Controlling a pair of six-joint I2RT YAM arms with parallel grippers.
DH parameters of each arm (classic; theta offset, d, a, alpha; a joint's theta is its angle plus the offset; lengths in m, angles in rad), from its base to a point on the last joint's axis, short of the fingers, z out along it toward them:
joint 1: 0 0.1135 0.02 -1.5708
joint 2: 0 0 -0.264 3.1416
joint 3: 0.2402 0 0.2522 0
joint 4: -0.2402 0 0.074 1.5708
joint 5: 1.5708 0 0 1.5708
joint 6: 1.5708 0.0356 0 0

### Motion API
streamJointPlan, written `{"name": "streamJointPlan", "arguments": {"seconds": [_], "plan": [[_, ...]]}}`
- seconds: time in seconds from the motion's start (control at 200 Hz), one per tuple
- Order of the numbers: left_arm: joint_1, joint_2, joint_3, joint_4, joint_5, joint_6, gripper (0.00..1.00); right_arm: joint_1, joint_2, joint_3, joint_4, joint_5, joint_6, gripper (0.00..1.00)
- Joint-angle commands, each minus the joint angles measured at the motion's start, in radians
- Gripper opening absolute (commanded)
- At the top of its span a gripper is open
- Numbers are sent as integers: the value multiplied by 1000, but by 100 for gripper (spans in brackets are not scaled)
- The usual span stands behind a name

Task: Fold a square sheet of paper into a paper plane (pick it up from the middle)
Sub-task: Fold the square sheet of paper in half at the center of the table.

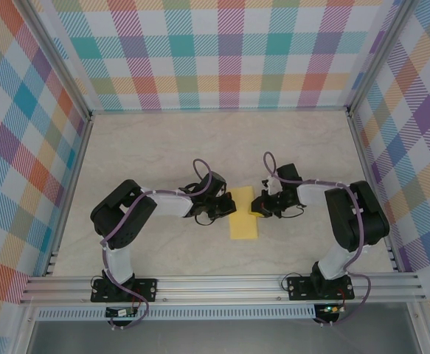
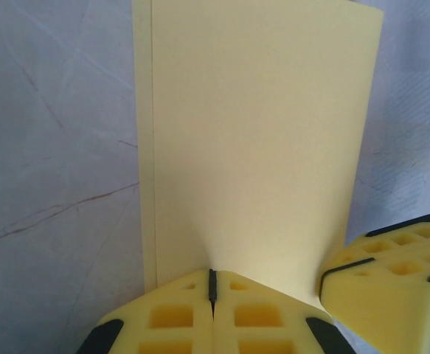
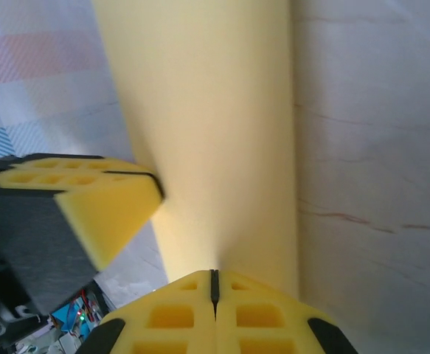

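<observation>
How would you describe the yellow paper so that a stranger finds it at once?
Find the marbled table inside the checked walls. At its centre, between the two robot arms, is the yellow sheet of paper, folded to a rectangle: the only flat yellow thing.

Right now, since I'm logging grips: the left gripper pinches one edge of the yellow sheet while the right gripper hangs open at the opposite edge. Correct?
Not quite: the right gripper is not open. The right wrist view shows it shut on the edge of the square sheet of paper. The left gripper does pinch the opposite edge.
</observation>
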Motion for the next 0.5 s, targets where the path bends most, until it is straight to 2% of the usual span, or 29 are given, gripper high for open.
{"name": "streamJointPlan", "arguments": {"seconds": [0.0,0.115,0.185,0.31,0.495], "plan": [[-19,46,-22,-124,-43,21,0,-24,21,-37,35,-48,-54,4],[-20,52,-21,-127,-44,20,0,-28,42,-54,62,-44,-53,5],[-20,54,-18,-131,-40,25,0,-28,50,-20,-12,-16,-40,5],[-19,55,-21,-131,-43,26,0,-28,-26,-39,-8,29,-43,6],[-19,63,-18,-128,-35,27,0,-28,-141,-39,-5,-75,-40,8]]}}
